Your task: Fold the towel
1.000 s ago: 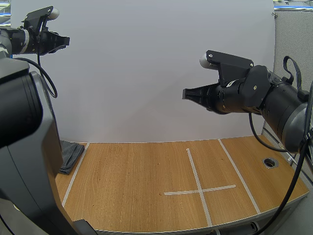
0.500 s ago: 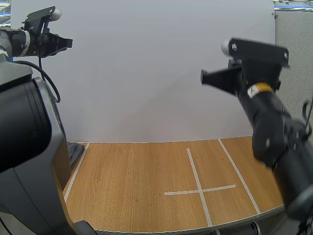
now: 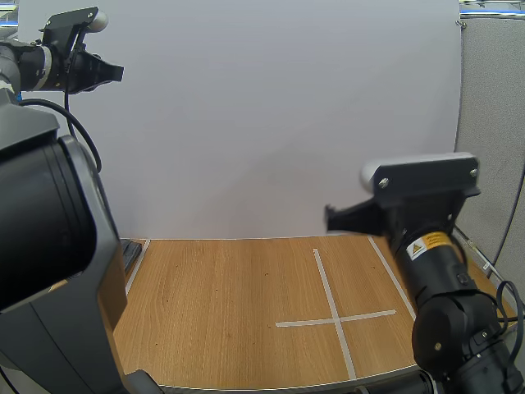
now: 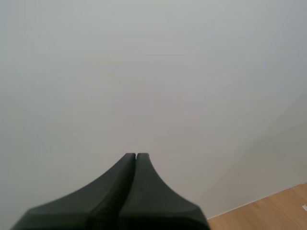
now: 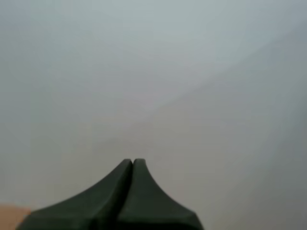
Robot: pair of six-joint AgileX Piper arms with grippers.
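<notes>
High view: behind and above the arm bases, facing forward and down — table (image 3: 230, 304) in the lower frame, white wall (image 3: 246, 123) above it. Wrist views ride close behind the left gripper (image 4: 136, 155) and right gripper (image 5: 133, 161), both facing that same wall, plus a sliver of table.

A yellow label (image 3: 428, 245) with a black warning triangle sits on the right arm (image 3: 449, 322), at 4 o'clock in the high view. Its print cannot be read.
</notes>
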